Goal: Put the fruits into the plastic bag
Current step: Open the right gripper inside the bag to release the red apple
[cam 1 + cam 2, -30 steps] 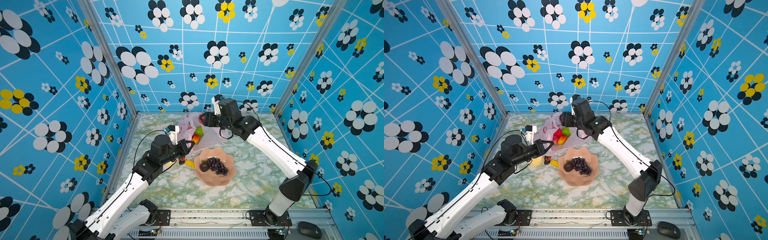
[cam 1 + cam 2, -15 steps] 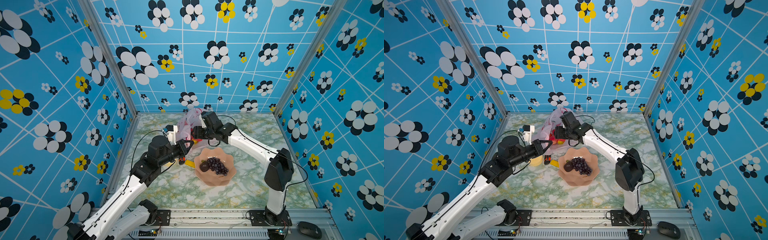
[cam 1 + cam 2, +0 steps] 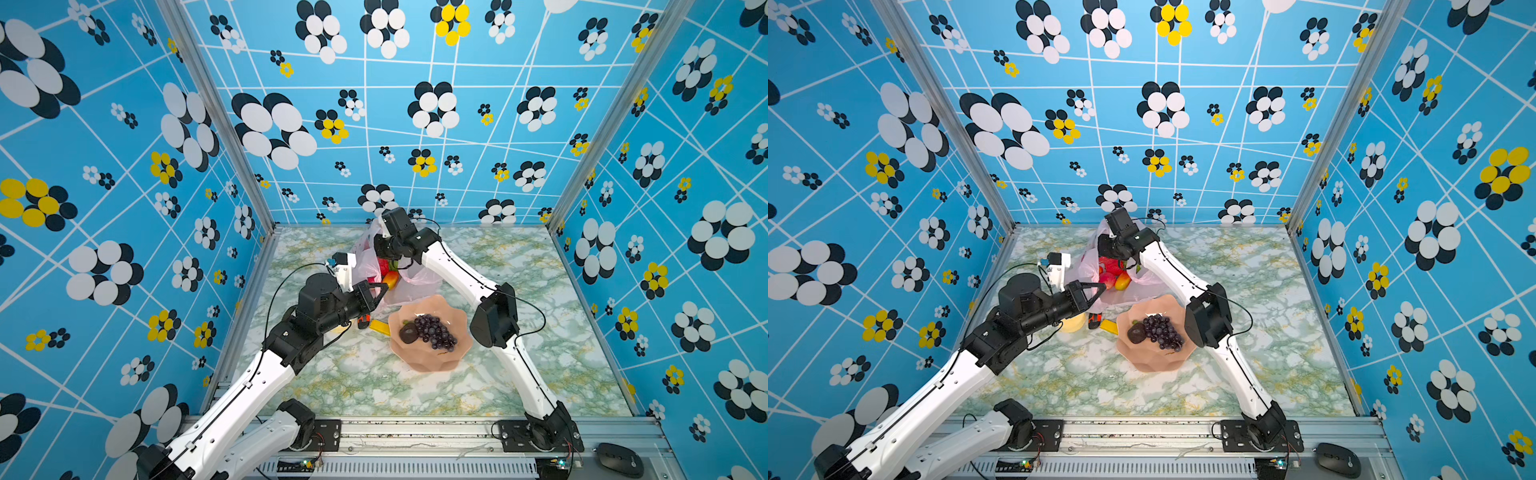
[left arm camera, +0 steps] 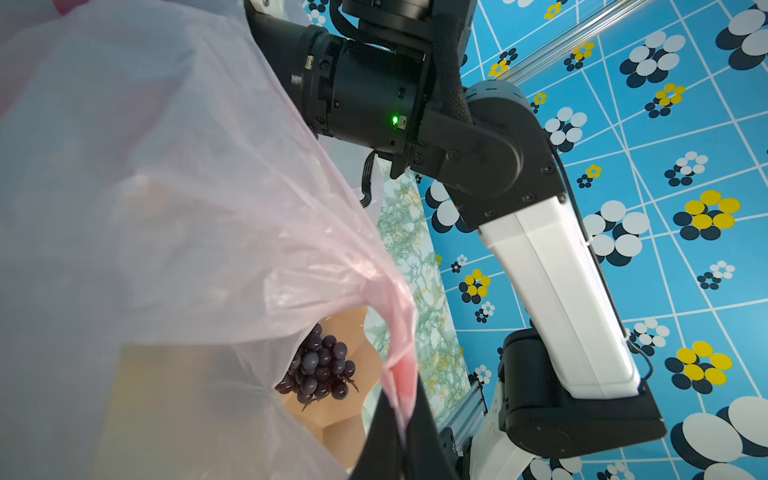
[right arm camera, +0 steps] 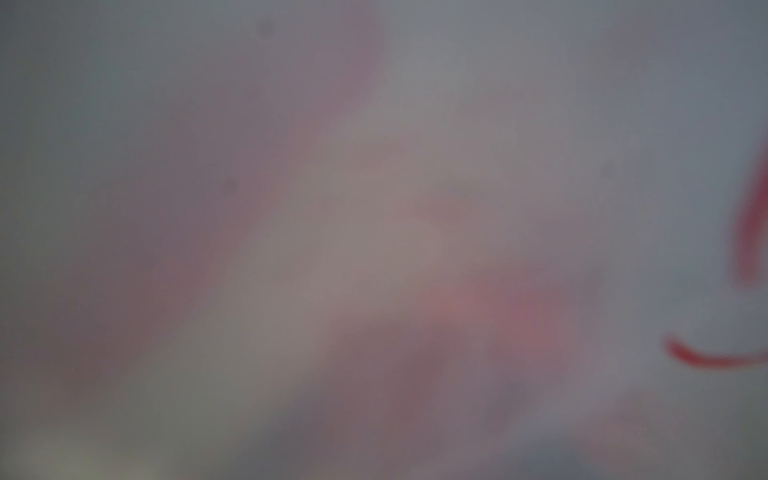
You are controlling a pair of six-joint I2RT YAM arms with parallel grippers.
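The pale-pink plastic bag [image 3: 411,286] stands at the back middle of the table. My left gripper [image 3: 384,286] is shut on its near rim; the left wrist view shows the dark jaws pinching pink film [image 4: 401,399]. My right gripper [image 3: 384,251] reaches down into the bag's mouth, its fingers hidden by plastic. The right wrist view shows only blurred pink bag film [image 5: 374,208]. Inside the bag lie a red fruit [image 3: 1111,266] and a yellow-orange mango [image 3: 1121,281]. A dark purple grape bunch [image 3: 436,330] and a dark round fruit [image 3: 408,332] lie in the salmon-pink bowl [image 3: 432,361].
A pale yellow disc [image 3: 1073,324] lies under my left wrist. A small red and black piece [image 3: 1094,320] and a flat yellow piece [image 3: 1109,326] lie between it and the bowl. Blue patterned walls close in three sides. A black mouse [image 3: 619,457] sits on the front rail.
My right gripper has swung left from beside the bag and gone down into its mouth. My left gripper has kept its hold on the bag's rim, shifting only slightly.
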